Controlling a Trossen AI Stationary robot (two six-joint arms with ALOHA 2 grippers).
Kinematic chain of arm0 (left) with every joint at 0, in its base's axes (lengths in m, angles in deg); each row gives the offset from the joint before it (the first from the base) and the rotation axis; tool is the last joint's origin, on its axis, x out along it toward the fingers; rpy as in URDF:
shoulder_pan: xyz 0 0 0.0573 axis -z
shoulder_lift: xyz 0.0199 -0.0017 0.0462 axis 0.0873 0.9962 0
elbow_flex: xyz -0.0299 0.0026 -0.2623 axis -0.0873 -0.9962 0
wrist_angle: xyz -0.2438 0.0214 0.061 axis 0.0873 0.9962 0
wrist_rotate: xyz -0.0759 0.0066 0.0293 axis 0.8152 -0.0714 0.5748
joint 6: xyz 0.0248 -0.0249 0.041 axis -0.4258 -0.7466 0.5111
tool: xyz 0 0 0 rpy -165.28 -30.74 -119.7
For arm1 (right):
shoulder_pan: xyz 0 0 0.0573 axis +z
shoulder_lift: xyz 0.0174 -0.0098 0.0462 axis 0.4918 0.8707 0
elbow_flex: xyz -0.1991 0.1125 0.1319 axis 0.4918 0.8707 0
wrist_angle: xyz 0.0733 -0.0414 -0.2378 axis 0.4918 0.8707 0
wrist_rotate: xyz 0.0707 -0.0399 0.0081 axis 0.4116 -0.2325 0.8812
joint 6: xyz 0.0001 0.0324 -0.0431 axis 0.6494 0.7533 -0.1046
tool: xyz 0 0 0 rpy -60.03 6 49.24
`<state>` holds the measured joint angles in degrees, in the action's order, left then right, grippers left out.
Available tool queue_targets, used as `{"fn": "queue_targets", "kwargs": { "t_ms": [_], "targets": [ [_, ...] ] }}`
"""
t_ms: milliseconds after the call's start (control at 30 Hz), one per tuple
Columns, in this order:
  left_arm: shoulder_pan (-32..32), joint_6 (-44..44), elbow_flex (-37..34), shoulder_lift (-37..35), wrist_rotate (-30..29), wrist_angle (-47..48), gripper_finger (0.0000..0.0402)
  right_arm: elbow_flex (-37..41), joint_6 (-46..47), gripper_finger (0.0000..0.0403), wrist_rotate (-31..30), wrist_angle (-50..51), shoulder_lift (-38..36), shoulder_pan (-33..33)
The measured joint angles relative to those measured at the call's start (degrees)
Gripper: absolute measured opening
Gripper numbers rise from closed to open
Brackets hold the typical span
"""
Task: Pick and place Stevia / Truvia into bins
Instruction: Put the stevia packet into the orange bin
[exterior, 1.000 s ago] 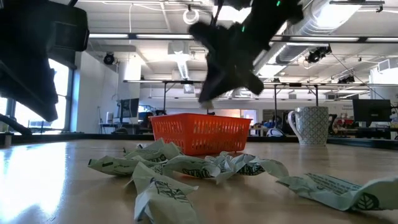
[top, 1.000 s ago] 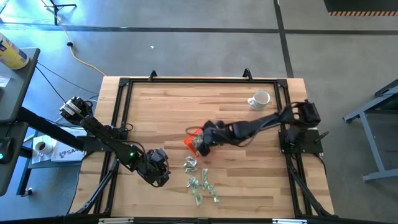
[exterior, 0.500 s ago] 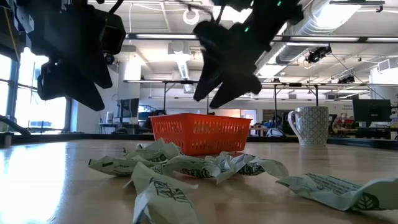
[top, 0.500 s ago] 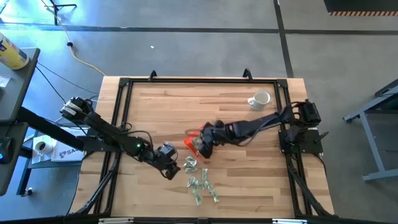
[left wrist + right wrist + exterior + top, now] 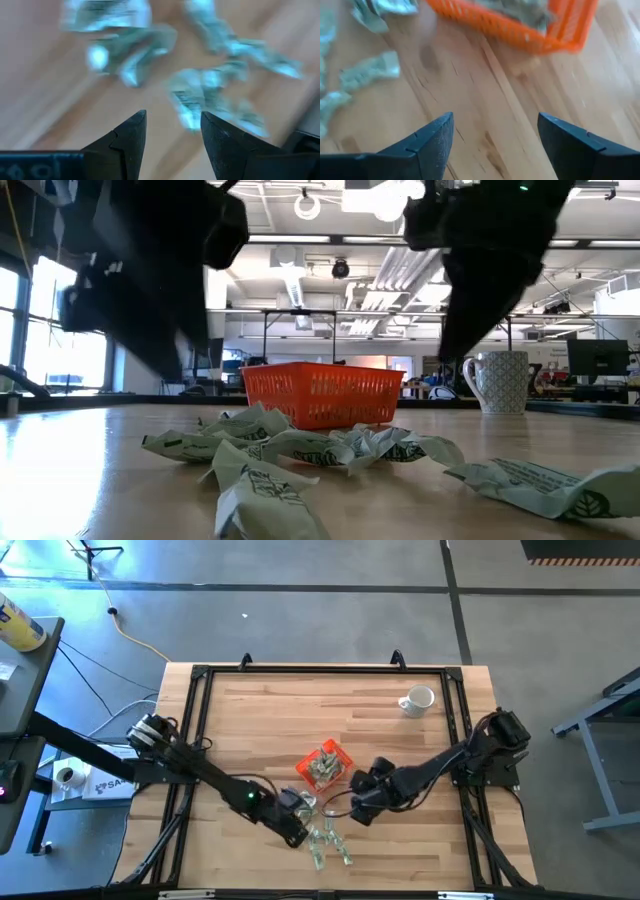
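The bin, an orange tray (image 5: 305,769) (image 5: 322,392) (image 5: 520,35), stands mid-table with several Stevia / Truvia sachets (image 5: 324,766) inside. More crumpled pale green sachets (image 5: 325,838) (image 5: 300,445) (image 5: 200,95) lie loose on the wood nearer the front edge. My left gripper (image 5: 298,830) (image 5: 172,117) hovers open just left of this pile, with nothing between its fingers. My right gripper (image 5: 355,812) (image 5: 495,117) is open over bare wood, to the right of the pile and on the near side of the tray.
A white mug (image 5: 417,700) (image 5: 497,382) stands at the far right of the table. A black frame (image 5: 200,675) runs around the tabletop. Bare wood lies to the left and at the back.
My right gripper has opened over the tray, then drawn away from it toward the table's near edge and a little right. My left gripper has travelled right along the table, from the near left to the edge of the loose sachet pile, staying open.
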<state>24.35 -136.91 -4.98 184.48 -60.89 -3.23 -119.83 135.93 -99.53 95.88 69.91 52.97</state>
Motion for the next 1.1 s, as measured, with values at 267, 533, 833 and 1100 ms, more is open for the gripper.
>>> {"fn": "queue_targets", "kwargs": {
  "t_ms": [267,533,833,1100],
  "targets": [
    [0.17,-8.6,14.68,8.7,0.71,12.31,0.022,6.26,5.89,0.0278,1.27,-1.59,-0.66,3.86],
    [1.89,-15.05,15.4,12.43,1.67,9.22,0.022,9.03,7.36,0.0277,0.01,-1.3,-3.64,6.95],
    [2.58,-16.18,15.96,16.82,1.94,8.98,0.022,9.49,8.66,0.0277,-1.94,0.05,-4.76,8.38],
    [1.85,-16.28,16.23,17.32,0.25,15.43,0.015,9.49,8.86,0.0277,-1.73,-0.06,-4.85,7.99]
  ]
}}
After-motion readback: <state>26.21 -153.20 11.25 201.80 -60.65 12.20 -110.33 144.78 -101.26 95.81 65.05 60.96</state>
